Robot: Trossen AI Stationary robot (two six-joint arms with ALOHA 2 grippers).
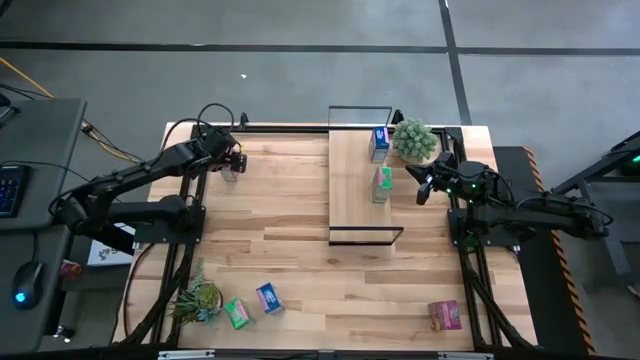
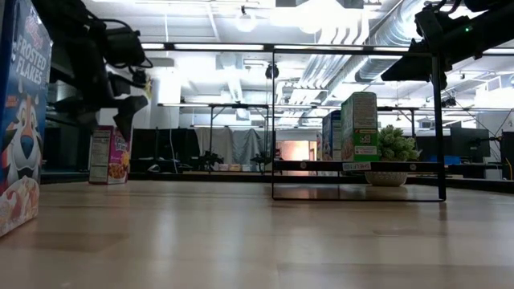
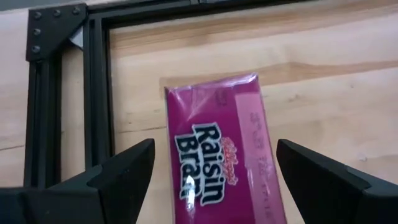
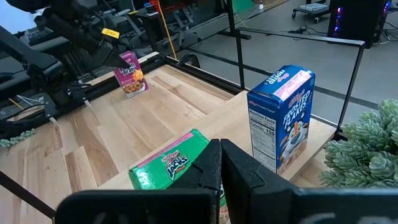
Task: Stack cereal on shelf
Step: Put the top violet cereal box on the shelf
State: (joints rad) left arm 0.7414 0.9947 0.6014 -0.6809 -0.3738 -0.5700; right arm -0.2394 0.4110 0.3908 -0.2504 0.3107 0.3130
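A pink cereal box [image 3: 217,155] stands upright on the table at the far left [image 1: 230,172], and it also shows in the low view [image 2: 110,155]. My left gripper [image 3: 214,163] hangs above it, open, one finger on each side of the box's top, touching nothing. A green box [image 1: 381,183] and a blue box [image 1: 378,143] stand upright on the shelf plank [image 1: 352,205]. My right gripper [image 4: 221,168] is shut and empty. It hovers to the right of the green box [image 4: 171,165] and higher than it.
A potted plant [image 1: 413,140] stands at the shelf's far right end. Near the front edge lie a green box [image 1: 237,313], a blue box [image 1: 268,298], a pink box [image 1: 445,315] and a second plant [image 1: 195,298]. Black wire frames [image 1: 365,236] stand at the shelf's ends.
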